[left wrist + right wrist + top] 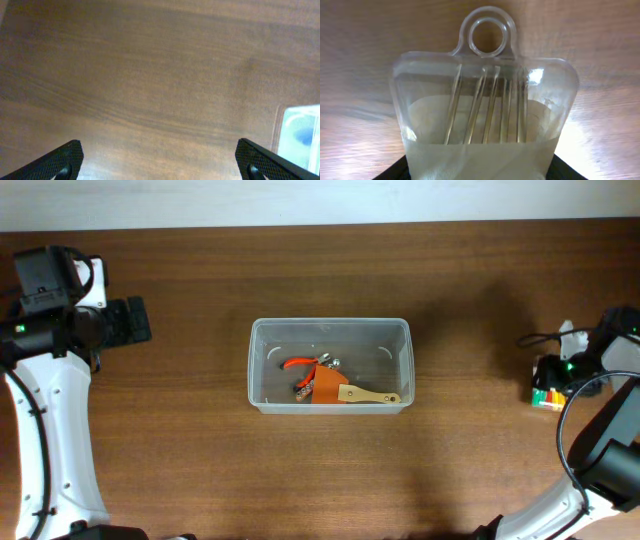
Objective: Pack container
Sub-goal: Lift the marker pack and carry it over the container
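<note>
**Desk:** Status on the container (252, 366), please?

**Operator:** From overhead I see it in the middle of the wooden table (180, 460), lidless, long side running 9 to 3 o'clock. Inside lie orange-handled pliers (298, 363) toward the 9 o'clock half. A spatula (366, 395) with an orange blade and a wooden handle lies along the 6 o'clock wall, its handle pointing to 3 o'clock.

**Desk:** And the arms?

**Operator:** My left gripper (160, 167) sits out at about 10 o'clock from the bin, well apart from it. On its wrist camera the fingers (62, 161) stand wide apart with only bare wood between them. A corner of the bin shows at the 3 o'clock edge of that view.

**Desk:** Right side?

**Operator:** My right gripper (479, 174) is at 3 o'clock, near the table's edge, directly over a clear marker pack (546, 396). On the wrist camera the pack fills the frame, hang loop (487, 31) at 12 o'clock, with a dark finger at each lower corner. The pack lies between them, and they are gripping it.
</note>
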Tool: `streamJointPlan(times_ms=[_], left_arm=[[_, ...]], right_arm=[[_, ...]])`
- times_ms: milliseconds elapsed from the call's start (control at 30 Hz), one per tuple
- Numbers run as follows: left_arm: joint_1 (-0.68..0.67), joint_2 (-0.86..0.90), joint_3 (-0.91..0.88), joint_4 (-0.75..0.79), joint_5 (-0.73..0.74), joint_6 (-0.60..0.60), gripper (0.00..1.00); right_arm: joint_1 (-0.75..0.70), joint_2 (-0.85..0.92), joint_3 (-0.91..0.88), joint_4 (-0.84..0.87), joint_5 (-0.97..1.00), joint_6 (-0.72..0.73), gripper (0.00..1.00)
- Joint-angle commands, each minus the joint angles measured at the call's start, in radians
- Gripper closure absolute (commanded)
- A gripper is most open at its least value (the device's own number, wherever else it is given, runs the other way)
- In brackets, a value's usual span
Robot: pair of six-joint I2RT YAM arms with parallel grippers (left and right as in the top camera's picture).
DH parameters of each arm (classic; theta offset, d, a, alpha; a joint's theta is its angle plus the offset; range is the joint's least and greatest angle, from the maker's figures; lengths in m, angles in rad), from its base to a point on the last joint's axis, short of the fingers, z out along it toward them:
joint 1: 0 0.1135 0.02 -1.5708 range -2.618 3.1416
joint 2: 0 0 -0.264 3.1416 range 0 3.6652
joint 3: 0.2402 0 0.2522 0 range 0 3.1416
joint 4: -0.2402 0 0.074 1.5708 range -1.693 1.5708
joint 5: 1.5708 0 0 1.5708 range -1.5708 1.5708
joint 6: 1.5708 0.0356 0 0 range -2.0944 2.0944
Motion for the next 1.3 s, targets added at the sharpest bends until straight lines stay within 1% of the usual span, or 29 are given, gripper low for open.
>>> streamJointPlan(times_ms=[0,200,267,433,533,600,700,833,1000,1033,1100,1267], left_arm=[[-0.004,-0.011,-0.008,-0.021,-0.003,0.017,0.01],[-0.004,-0.011,-0.008,-0.075,-0.003,0.017,0.01],[-0.004,-0.011,-0.009,-0.094,-0.003,0.017,0.01],[-0.004,-0.011,-0.009,-0.148,-0.003,0.017,0.01],[-0.004,-0.011,-0.009,-0.179,-0.003,0.017,0.01],[-0.004,-0.011,-0.009,-0.196,-0.003,0.017,0.01],[-0.004,-0.011,-0.009,-0.210,-0.003,0.017,0.01],[-0.004,-0.011,-0.009,-0.210,-0.003,0.016,0.01],[-0.004,-0.011,-0.009,-0.211,0.001,0.016,0.01],[-0.004,-0.011,-0.009,-0.211,0.001,0.016,0.01],[-0.004,-0.011,-0.009,-0.211,0.002,0.016,0.01],[-0.004,-0.011,-0.009,-0.211,0.013,0.016,0.01]], right_arm=[[0.071,-0.020,0.119,-0.051,-0.024,0.008,0.96],[0.234,-0.080,0.349,-0.202,-0.024,0.006,0.96],[0.308,-0.100,0.446,-0.275,-0.028,-0.035,0.96],[0.557,-0.133,0.689,-0.494,-0.083,-0.274,0.96],[0.712,-0.132,0.767,-0.586,-0.092,-0.385,0.96],[0.823,-0.132,0.768,-0.601,-0.091,-0.414,0.96],[0.942,-0.111,0.746,-0.599,-0.091,-0.415,0.96],[1.036,-0.068,0.689,-0.599,-0.087,-0.416,0.96],[1.061,-0.013,0.574,-0.593,-0.088,-0.522,0.95],[1.061,0.000,0.547,-0.587,-0.088,-0.532,0.92],[1.056,0.020,0.497,-0.554,-0.088,-0.531,0.88],[1.041,0.037,0.380,-0.459,-0.087,-0.531,0.86]])
